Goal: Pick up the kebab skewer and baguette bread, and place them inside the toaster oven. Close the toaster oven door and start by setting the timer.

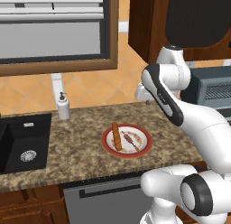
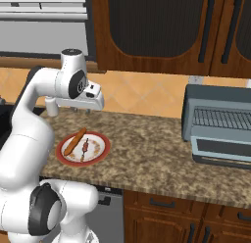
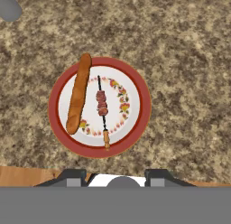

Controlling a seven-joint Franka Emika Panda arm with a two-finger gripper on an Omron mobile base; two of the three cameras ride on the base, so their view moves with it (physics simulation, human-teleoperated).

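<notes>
A red-rimmed plate [image 3: 144, 105] [image 1: 106, 144] [image 2: 61, 154] lies on the speckled counter. On it the orange-brown baguette bread [image 3: 79, 94] [image 1: 116, 136] [image 2: 75, 141] and the thin kebab skewer [image 3: 103, 105] [image 1: 130, 140] [image 2: 86, 146] lie side by side, apart. My gripper [image 3: 116, 179] [image 1: 143, 97] [image 2: 87, 109] hovers well above the plate, pointing down, open with nothing between its fingers. The grey-blue toaster oven [image 2: 196, 109] [image 1: 212, 90] stands at the right. Its door [image 2: 220, 150] is folded down, so the wire rack shows.
A black sink [image 1: 22, 146] is set into the counter at the left, with a white soap dispenser [image 1: 63, 105] by its back right corner. Dark wood cabinets [image 2: 162, 26] hang above the counter. Bare counter stretches between plate and oven.
</notes>
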